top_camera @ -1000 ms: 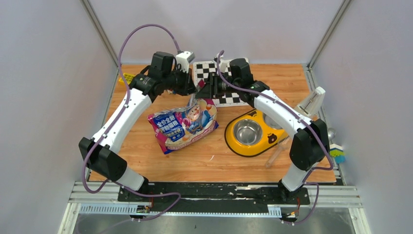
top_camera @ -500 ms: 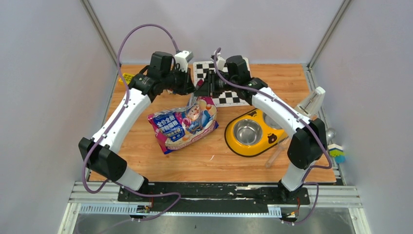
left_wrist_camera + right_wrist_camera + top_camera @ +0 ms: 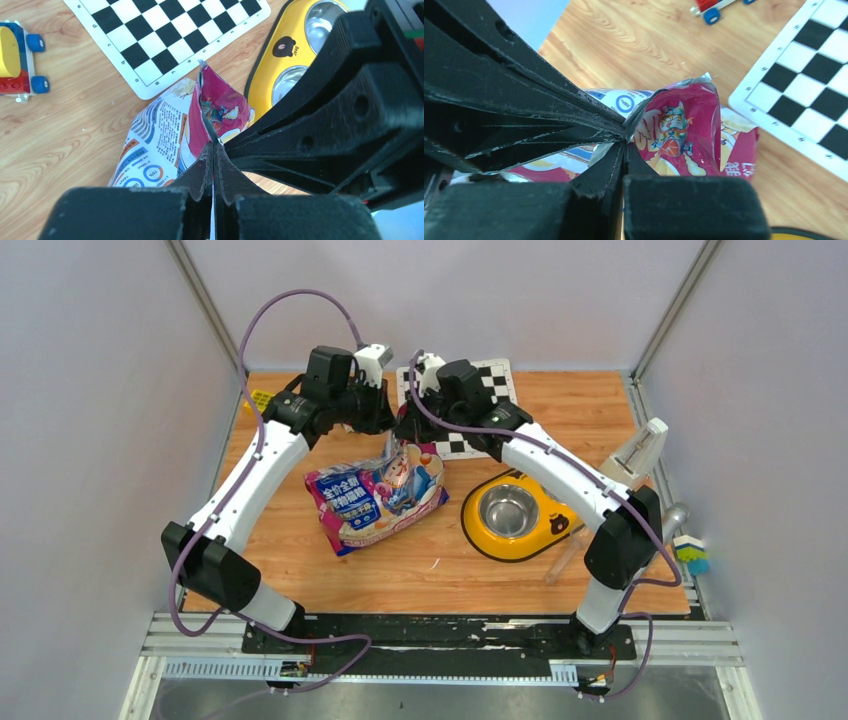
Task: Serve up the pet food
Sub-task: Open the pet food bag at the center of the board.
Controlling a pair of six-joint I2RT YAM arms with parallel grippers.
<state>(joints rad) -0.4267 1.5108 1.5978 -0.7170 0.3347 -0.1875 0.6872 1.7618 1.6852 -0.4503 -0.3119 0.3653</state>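
The glossy pink-purple-blue cat food bag (image 3: 376, 495) lies on the wooden table, its top edge lifted towards the back. My left gripper (image 3: 393, 423) is shut on that top edge, which shows in the left wrist view (image 3: 214, 145). My right gripper (image 3: 408, 425) is shut on the same edge right beside it, fingertip to fingertip, as the right wrist view shows (image 3: 625, 139). The bag's pink face with the cartoon figure (image 3: 674, 132) hangs below the jaws. No kibble pellets show. The yellow double bowl (image 3: 521, 512) with steel cups stands right of the bag.
A checkerboard sheet (image 3: 475, 410) lies at the back under the right arm. A toy block car (image 3: 17, 55) sits at the back left. A clear tube (image 3: 570, 550) and scoop-like items (image 3: 640, 450) lie at the right edge by the bowl.
The right gripper has closed on the bag's top edge. The bag's top has stayed at about the same height. The left arm has barely moved.
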